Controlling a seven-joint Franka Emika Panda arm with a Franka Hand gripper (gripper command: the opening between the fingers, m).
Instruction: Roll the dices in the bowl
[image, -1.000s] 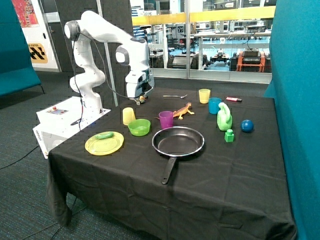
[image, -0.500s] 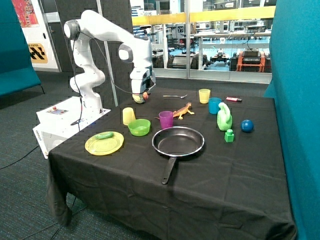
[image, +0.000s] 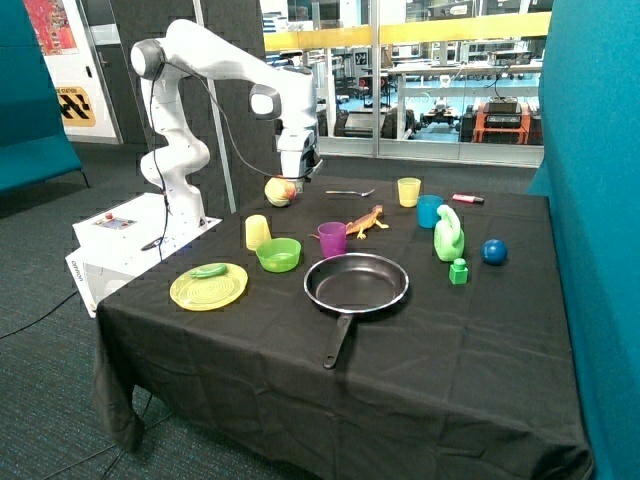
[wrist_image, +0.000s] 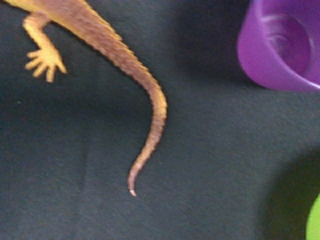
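Note:
The lime-green bowl (image: 278, 254) stands on the black table between a yellow cup (image: 257, 231) and a purple cup (image: 332, 238). No dice show in either view. My gripper (image: 300, 176) hangs above the table's back part, beside a round yellow-red fruit (image: 280, 190), well above and behind the bowl. The wrist view looks down on the orange toy lizard's tail (wrist_image: 145, 115), the purple cup (wrist_image: 282, 45) and a sliver of green (wrist_image: 315, 220) at one corner that seems to be the bowl's rim. The gripper itself does not show in the wrist view.
A black frying pan (image: 356, 283) sits in front of the purple cup. A yellow-green plate (image: 208, 288) lies near the table's edge. The toy lizard (image: 366, 221), a spoon (image: 350, 192), a yellow cup (image: 408, 191), a blue cup (image: 429, 211), a green watering can (image: 448, 234), a green block (image: 458, 271) and a blue ball (image: 494, 251) stand further along.
The gripper has moved from over the fruit at the table's back edge a little to the right. The fruit now shows in the open beside it.

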